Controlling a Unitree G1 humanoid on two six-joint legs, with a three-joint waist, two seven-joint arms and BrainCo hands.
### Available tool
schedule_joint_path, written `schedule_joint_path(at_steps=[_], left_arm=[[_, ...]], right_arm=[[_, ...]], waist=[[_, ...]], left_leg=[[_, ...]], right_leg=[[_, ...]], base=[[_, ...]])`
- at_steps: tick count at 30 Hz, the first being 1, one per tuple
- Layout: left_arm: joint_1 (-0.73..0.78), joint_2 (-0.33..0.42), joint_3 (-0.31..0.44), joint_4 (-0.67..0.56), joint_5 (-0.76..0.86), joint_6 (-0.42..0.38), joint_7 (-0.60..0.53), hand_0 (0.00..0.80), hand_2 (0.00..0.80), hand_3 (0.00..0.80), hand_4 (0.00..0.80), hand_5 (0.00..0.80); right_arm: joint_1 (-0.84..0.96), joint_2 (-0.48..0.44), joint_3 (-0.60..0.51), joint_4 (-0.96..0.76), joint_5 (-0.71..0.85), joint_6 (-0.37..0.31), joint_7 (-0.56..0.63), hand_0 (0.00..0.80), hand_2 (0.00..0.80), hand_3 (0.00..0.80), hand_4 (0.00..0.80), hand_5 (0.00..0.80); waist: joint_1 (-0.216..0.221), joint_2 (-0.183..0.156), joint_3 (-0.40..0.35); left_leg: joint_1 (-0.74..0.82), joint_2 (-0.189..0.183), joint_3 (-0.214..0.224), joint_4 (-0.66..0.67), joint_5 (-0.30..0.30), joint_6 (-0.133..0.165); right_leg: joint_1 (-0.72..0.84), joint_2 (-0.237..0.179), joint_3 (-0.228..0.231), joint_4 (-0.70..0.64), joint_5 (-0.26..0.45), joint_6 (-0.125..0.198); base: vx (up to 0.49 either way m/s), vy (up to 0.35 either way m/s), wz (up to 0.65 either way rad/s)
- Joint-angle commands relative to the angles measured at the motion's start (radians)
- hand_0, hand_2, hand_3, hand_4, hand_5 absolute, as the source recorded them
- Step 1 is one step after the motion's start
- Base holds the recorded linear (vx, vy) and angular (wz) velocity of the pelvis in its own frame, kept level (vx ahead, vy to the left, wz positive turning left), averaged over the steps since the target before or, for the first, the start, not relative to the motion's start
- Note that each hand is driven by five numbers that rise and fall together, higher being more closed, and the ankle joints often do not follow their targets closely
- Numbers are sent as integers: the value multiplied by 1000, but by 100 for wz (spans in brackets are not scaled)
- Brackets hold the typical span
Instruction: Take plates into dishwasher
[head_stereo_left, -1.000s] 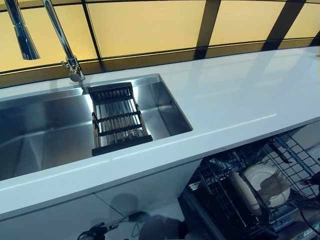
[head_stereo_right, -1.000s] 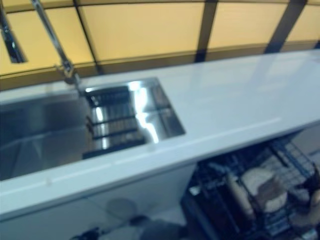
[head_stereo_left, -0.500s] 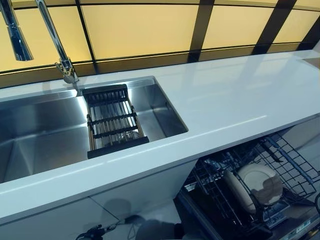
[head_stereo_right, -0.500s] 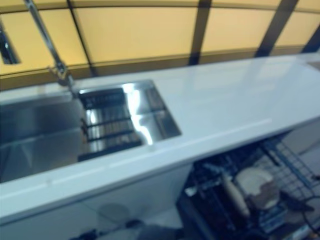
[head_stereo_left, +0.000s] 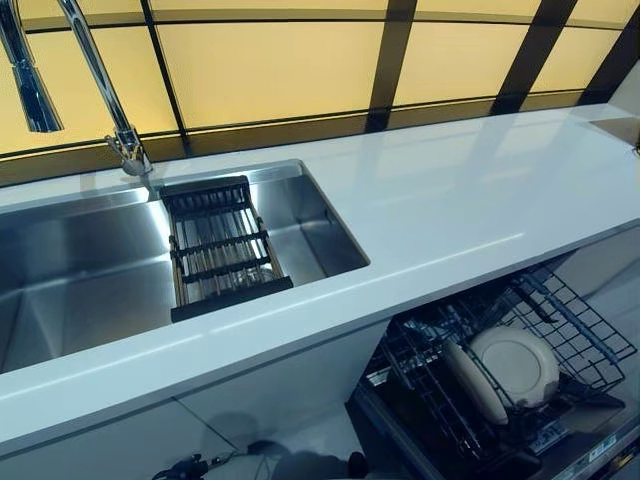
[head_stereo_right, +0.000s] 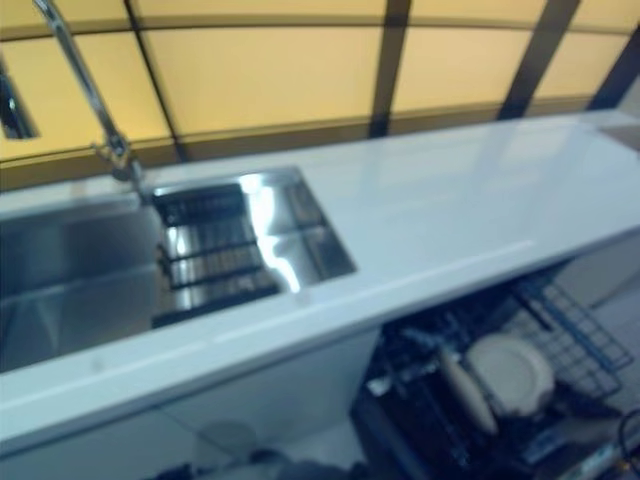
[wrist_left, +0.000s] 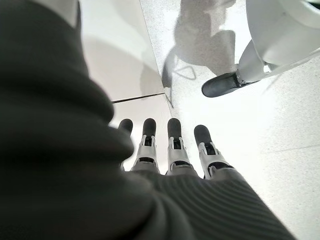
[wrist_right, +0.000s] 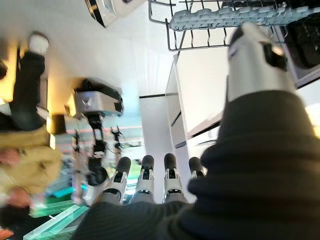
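We read no words, labels or numbers anywhere; a pale strip on the dishwasher (head_stereo_left: 470, 400) front edge may carry print, but we cannot make it out.

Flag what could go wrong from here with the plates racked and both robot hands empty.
1. Two plates stand on edge in the pulled-out dishwasher rack; a knock to the rack could tip them.
2. The rack juts out below the counter, so an arm swinging back might catch its wires.
3. The left robot hand and right robot hand hang open and empty; neither could steady a slipping plate quickly.
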Motion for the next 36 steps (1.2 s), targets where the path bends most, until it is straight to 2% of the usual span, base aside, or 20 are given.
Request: schedule_joint_path(at_steps=[1,2,4,5,7,8,10,13,14,15,16,17,18,19,21,26,28,31,32,36], left_arm=[[-69,27,20,49,4,4,13,0,0,0,0,0],[-83,29,15,48,11,16,10,0,0,0,0,0],[-89,30,9,42,24,24,7,0,0,0,0,0],[-90,30,8,34,33,23,7,0,0,0,0,0],[-89,32,9,22,30,21,14,0,0,0,0,0],[-86,43,17,12,12,25,31,0,0,0,0,0],[-83,63,26,3,-2,37,46,0,0,0,0,0],[-88,88,43,4,-36,48,68,0,0,0,0,0],[-99,102,45,7,-34,55,60,0,0,0,0,0],[-123,114,37,12,-35,62,57,0,0,0,0,0],[-129,116,35,14,-40,61,61,0,0,0,0,0],[-149,124,30,18,-59,62,71,0,0,0,0,0],[-169,137,31,22,-80,68,67,0,0,0,0,0],[-195,134,21,20,-96,76,54,0,0,0,0,0],[-209,108,9,21,-64,50,49,0,0,0,0,0],[-250,79,-26,24,-64,38,80,0,0,0,0,0],[-260,68,-30,33,-53,34,78,0,0,0,0,0],[-252,67,-24,36,-38,31,77,0,0,0,0,0],[-249,72,-20,34,-38,36,82,0,0,0,0,0],[-231,102,-5,40,8,34,91,0,0,0,0,0]], right_arm=[[-17,39,-55,67,31,-4,-21,0,0,0,0,0],[-8,55,-56,104,47,-24,-19,0,0,0,0,0],[1,84,-67,167,80,-64,13,0,0,0,0,0],[-5,104,-66,183,96,-75,30,0,0,0,0,0],[-21,129,-54,194,125,-72,32,0,0,0,0,0],[-37,157,-45,207,158,-61,46,0,0,0,0,0],[-41,193,-32,228,195,-59,66,0,0,0,0,0],[-39,238,-13,258,213,-81,80,0,0,0,0,0],[-43,243,-9,282,211,-87,91,0,0,0,0,0],[-61,247,7,308,225,-91,85,0,0,0,0,0],[-70,248,15,315,230,-91,82,0,0,0,0,0],[-98,261,34,353,236,-108,80,0,0,0,0,0],[-116,267,53,374,255,-105,84,0,0,0,0,0],[-127,270,66,384,283,-93,88,0,0,0,0,0],[-126,280,67,380,293,-86,94,0,0,0,0,0],[-137,284,82,370,318,-68,125,0,0,0,0,0],[-141,291,83,378,324,-63,126,0,0,0,0,0],[-133,306,85,381,323,-63,129,0,0,0,0,0],[-131,308,85,381,322,-64,135,0,0,0,0,0],[-133,337,97,394,349,-50,174,0,0,0,0,0]], waist=[[-14,-49,47],[-19,-54,62],[-24,-66,86],[-23,-69,96],[-18,-64,108],[-5,-52,116],[14,-36,108],[49,-17,86],[64,-22,75],[91,-41,72],[98,-44,73],[116,-51,78],[123,-58,82],[123,-63,84],[123,-66,83],[105,-67,91],[95,-62,96],[88,-59,91],[88,-56,90],[93,-37,86]], left_leg=[[21,-12,-5,60,-81,98],[9,-22,0,93,-101,109],[-3,-44,10,125,-122,117],[-5,-52,15,119,-121,111],[-1,-53,29,102,-115,103],[-3,-48,45,72,-93,106],[-25,-35,55,51,-65,120],[-84,-9,70,84,-56,138],[-135,2,51,158,-90,136],[-223,26,59,270,-106,132],[-246,37,61,302,-115,129],[-288,70,78,350,-119,123],[-314,85,66,374,-121,115],[-322,86,42,365,-107,103],[-316,81,48,334,-88,98],[-303,53,30,307,-79,103],[-292,36,20,300,-85,113],[-240,7,17,261,-92,130],[-230,5,26,238,-68,141],[-171,-8,4,117,-23,134]], right_leg=[[1,-49,14,120,-45,61],[-16,-59,22,130,-35,70],[-38,-86,30,72,55,102],[-59,-98,21,19,120,116],[-97,-102,-8,9,151,121],[-121,-93,-41,74,137,115],[-118,-93,-55,189,105,96],[-77,-119,-84,310,51,66],[-31,-121,-78,311,-6,63],[20,-130,-117,247,-32,45],[28,-133,-137,232,-32,40],[69,-127,-166,196,-65,44],[91,-108,-159,166,-87,54],[105,-84,-137,151,-113,59],[119,-77,-145,150,-127,62],[109,-71,-124,162,-137,60],[105,-62,-99,195,-157,55],[91,-72,-96,224,-133,62],[69,-73,-99,234,-107,57],[42,-61,-106,242,-105,59]], base=[[-46,77,-7],[-62,67,-9],[-107,57,-11],[-191,39,-16],[-246,30,-37],[-290,26,-66],[-381,-11,-83],[-325,-93,-70],[-279,-249,-49],[-274,-265,-36],[-335,-303,-35],[-241,-252,-37],[-298,-273,-58],[-240,-173,-37],[-180,-78,15],[-172,-16,9],[-80,40,17],[-69,-16,19],[-146,-70,-1],[-157,-129,-8]])
